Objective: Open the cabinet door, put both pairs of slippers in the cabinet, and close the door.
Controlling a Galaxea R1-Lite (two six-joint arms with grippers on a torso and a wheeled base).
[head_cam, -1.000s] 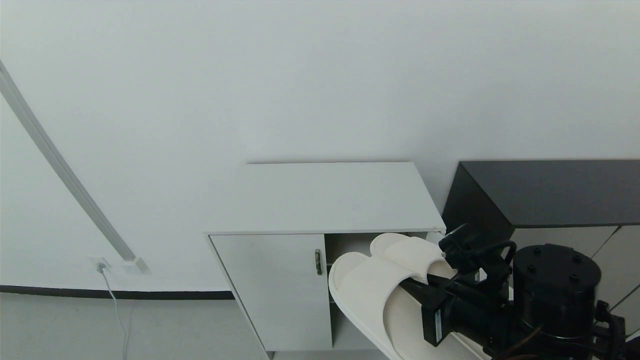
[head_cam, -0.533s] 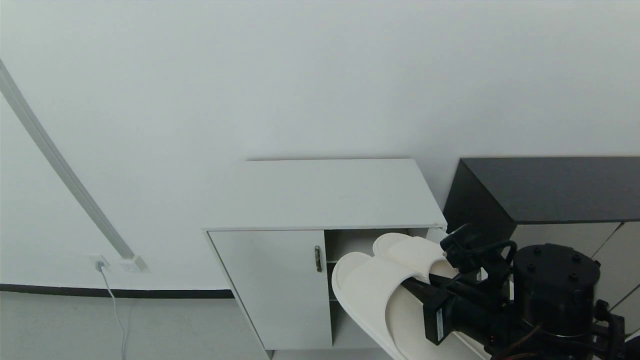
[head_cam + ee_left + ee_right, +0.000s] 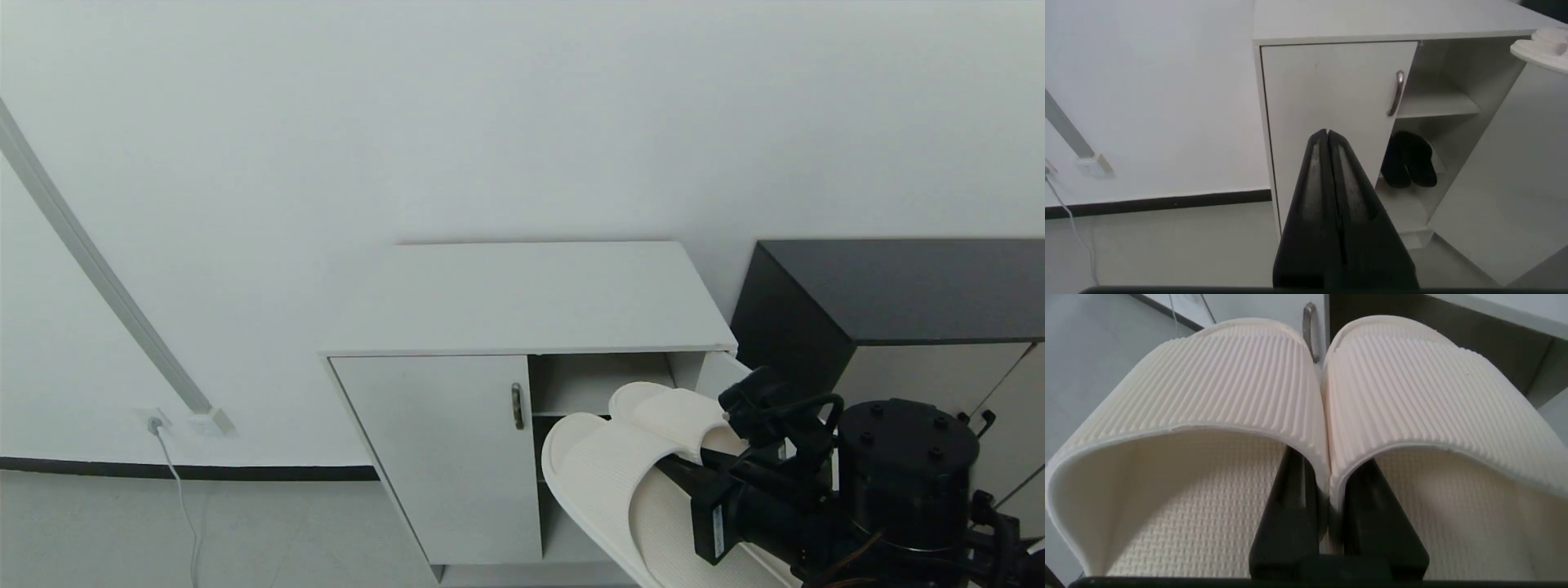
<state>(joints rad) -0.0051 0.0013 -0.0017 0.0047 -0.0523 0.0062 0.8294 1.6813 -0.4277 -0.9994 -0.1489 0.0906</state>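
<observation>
A white cabinet (image 3: 531, 294) stands against the wall, its left door (image 3: 441, 457) closed and its right door (image 3: 718, 371) swung open. My right gripper (image 3: 678, 474) is shut on a pair of cream ribbed slippers (image 3: 604, 474), held toe-first just in front of the open compartment. Its fingers (image 3: 1290, 498) pinch the two inner walls of the slippers (image 3: 1404, 384) together. A black pair of slippers (image 3: 1410, 159) lies on the lower shelf inside. My left gripper (image 3: 1328, 139) is shut and holds nothing, hanging before the closed door (image 3: 1331, 90).
A black cabinet (image 3: 898, 286) stands close on the right of the white one. A wall socket with a cable (image 3: 153, 425) and a grey slanted conduit (image 3: 90, 261) are on the left wall. The open door (image 3: 1503, 188) juts out toward me.
The head camera has shifted: the cabinet sits higher and larger in the picture, showing more of its inner shelf. The right gripper keeps the cream slippers in the same grip.
</observation>
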